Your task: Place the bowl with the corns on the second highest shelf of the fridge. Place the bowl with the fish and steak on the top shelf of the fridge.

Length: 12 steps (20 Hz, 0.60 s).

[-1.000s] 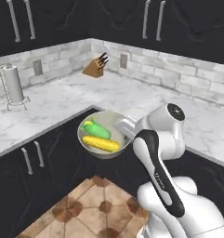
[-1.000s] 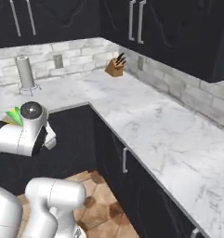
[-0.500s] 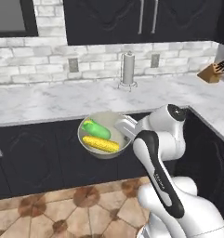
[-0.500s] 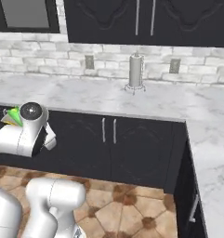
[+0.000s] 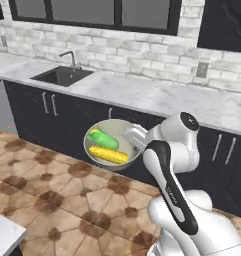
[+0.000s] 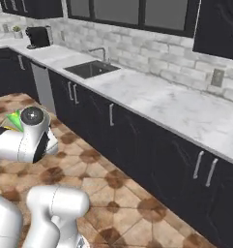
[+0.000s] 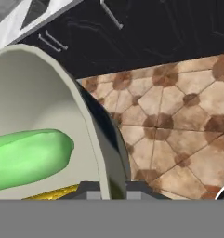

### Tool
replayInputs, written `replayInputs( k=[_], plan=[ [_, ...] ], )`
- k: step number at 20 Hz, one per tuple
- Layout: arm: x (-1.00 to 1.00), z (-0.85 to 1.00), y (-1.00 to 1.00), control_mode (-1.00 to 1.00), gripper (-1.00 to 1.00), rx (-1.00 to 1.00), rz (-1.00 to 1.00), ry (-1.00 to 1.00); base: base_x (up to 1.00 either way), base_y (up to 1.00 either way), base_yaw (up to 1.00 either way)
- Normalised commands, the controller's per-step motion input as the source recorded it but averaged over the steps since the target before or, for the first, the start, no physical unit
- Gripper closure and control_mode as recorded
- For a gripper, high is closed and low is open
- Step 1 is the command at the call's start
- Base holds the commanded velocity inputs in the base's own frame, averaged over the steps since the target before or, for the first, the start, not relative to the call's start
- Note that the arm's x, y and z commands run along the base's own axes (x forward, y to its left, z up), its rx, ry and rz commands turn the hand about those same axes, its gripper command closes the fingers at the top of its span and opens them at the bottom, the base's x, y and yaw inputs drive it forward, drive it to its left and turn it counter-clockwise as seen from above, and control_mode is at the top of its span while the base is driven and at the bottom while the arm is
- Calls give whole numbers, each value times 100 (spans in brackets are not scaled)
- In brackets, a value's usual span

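1. The hand [image 7: 107, 189] is clamping its two fingers together on the rim of the bowl with the corns [image 5: 112, 144], carrying it in the air.
2. The corns [image 5: 106, 147] are riding inside, the green cob at ten o'clock of the yellow one.
3. The bowl is hanging above the floor [image 5: 47, 195], with the counter [image 5: 142, 92] beyond at twelve o'clock.
4. Judging by this, shelving the bowl is remaining.

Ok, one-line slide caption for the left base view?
Gripper clamped on the pale grey round bowl's rim, yellow cob and green cob inside, above brown tiled floor.
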Motion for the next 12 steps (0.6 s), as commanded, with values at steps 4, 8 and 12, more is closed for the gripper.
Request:
replayInputs(
  k=[4, 8, 12],
  plan=[
    [0, 0, 0, 100, 100, 0, 0, 0, 0, 0, 100],
    [0, 0, 0, 100, 100, 0, 0, 0, 0, 0, 100],
    [0, 0, 0, 100, 100, 0, 0, 0, 0, -7, 100]
  ],
)
